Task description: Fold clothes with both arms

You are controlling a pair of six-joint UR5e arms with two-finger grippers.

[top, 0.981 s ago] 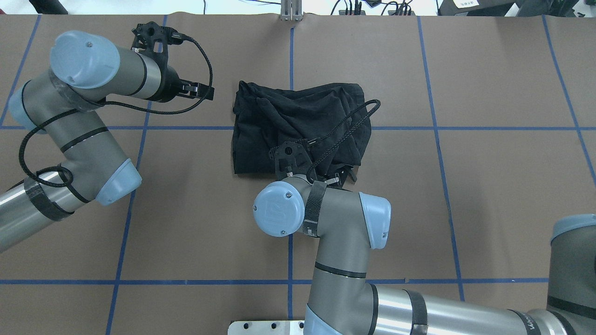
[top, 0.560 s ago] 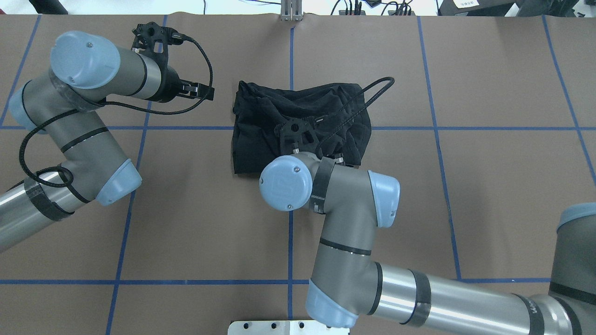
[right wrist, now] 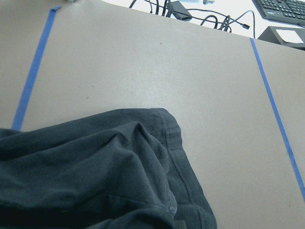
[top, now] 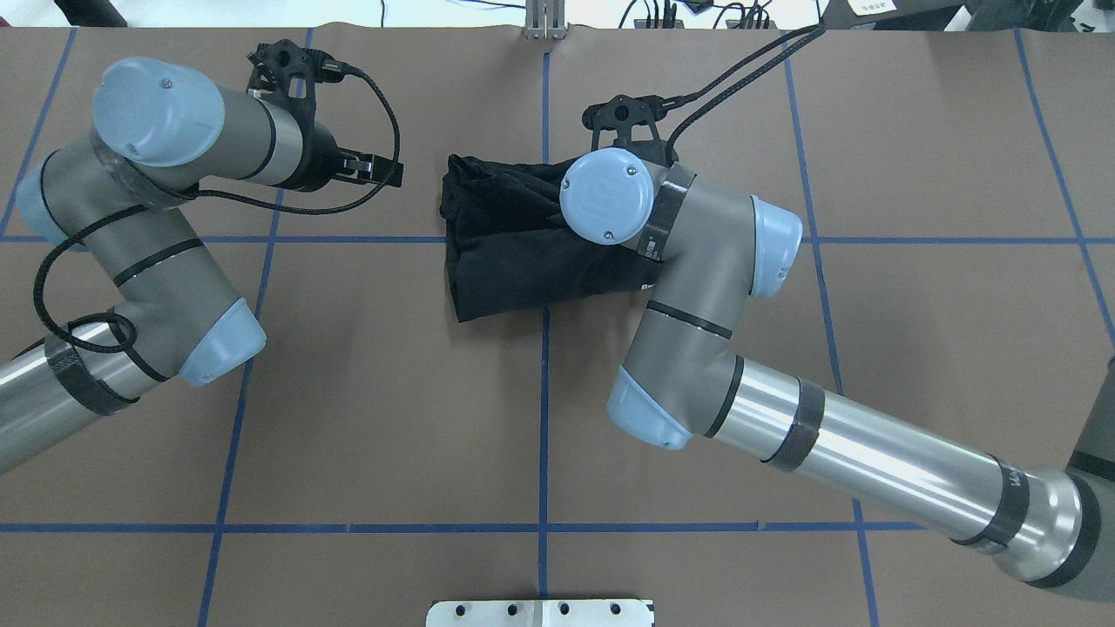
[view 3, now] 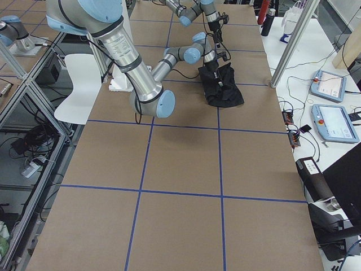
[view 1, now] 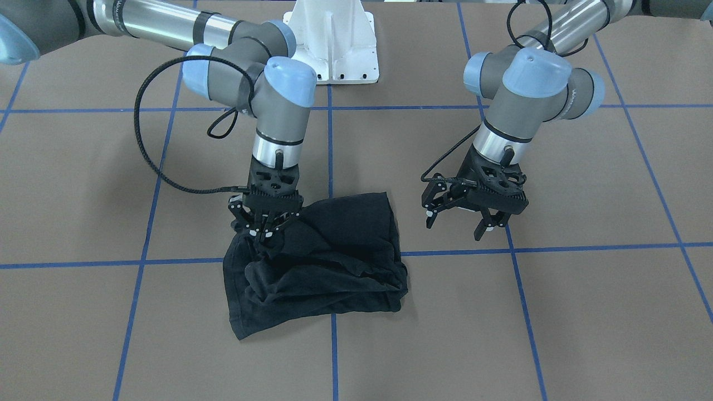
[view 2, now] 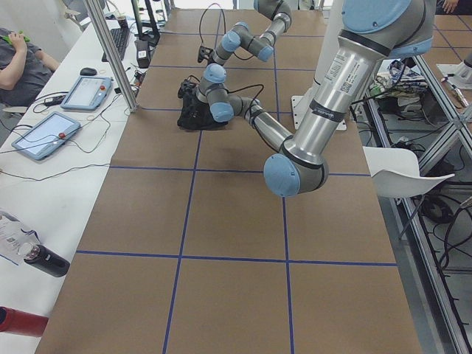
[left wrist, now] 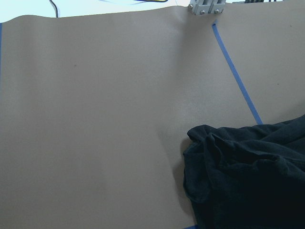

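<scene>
Right fingers (view 1: 255, 228) pinched together on fold of T-shirt (view 1: 328, 262), at its edge on robot's right. Right gripper (view 1: 262, 237) points down at a slant, wrist above it. Left fingers (view 1: 482, 227) spread apart, nothing between them. Left gripper (view 1: 455, 225) hangs above table (view 1: 501, 334), near T-shirt's opposite edge, not touching it. T-shirt is a rumpled black folded bundle on table centre, lying across blue tape lines (view 1: 167, 260).
</scene>
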